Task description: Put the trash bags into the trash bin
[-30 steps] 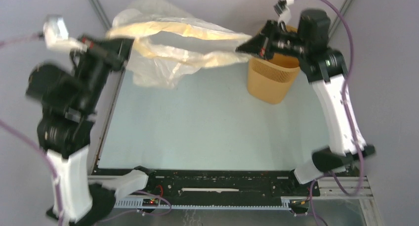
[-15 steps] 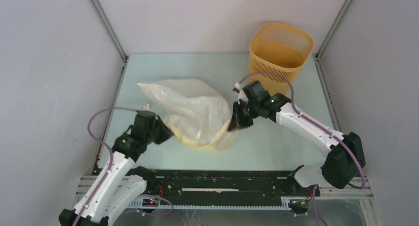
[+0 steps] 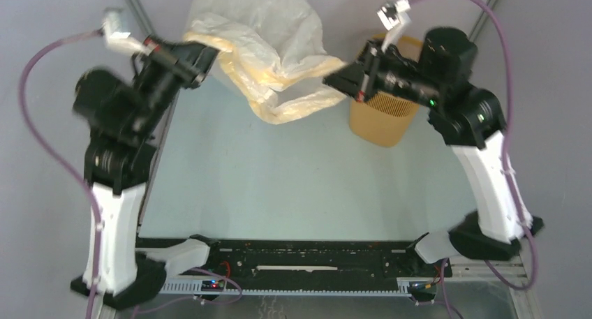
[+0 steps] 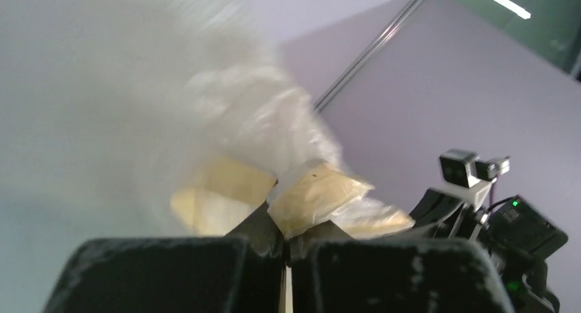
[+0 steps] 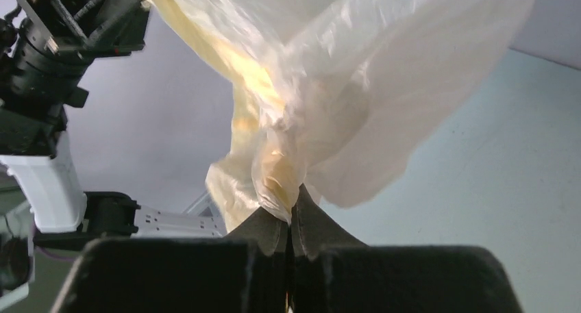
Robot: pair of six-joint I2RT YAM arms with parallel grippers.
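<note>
The trash bag (image 3: 265, 33), thin, whitish and crinkly with a pale yellow rim band, hangs in the air between both raised arms above the far end of the table. My left gripper (image 3: 213, 50) is shut on the yellow rim at the bag's left; the left wrist view shows the folded rim (image 4: 312, 196) pinched in that gripper (image 4: 288, 234). At the bag's right my right gripper (image 3: 334, 82) is shut on the rim, and bunched plastic (image 5: 342, 87) rises from that gripper (image 5: 291, 214). The yellow-orange trash bin (image 3: 380, 120) stands at the back right, its top hidden behind my right arm.
The pale green table (image 3: 279, 186) lies below the bag. Grey walls close in the left, right and back, with metal corner posts (image 3: 136, 5). My right arm's wrist (image 3: 447, 61) hangs over the bin's rim. A black rail (image 3: 307, 253) runs along the near edge.
Half a second ago the bag lay on the table with both grippers low at its near edges. Now both arms are raised, holding the bag in the air toward the back.
</note>
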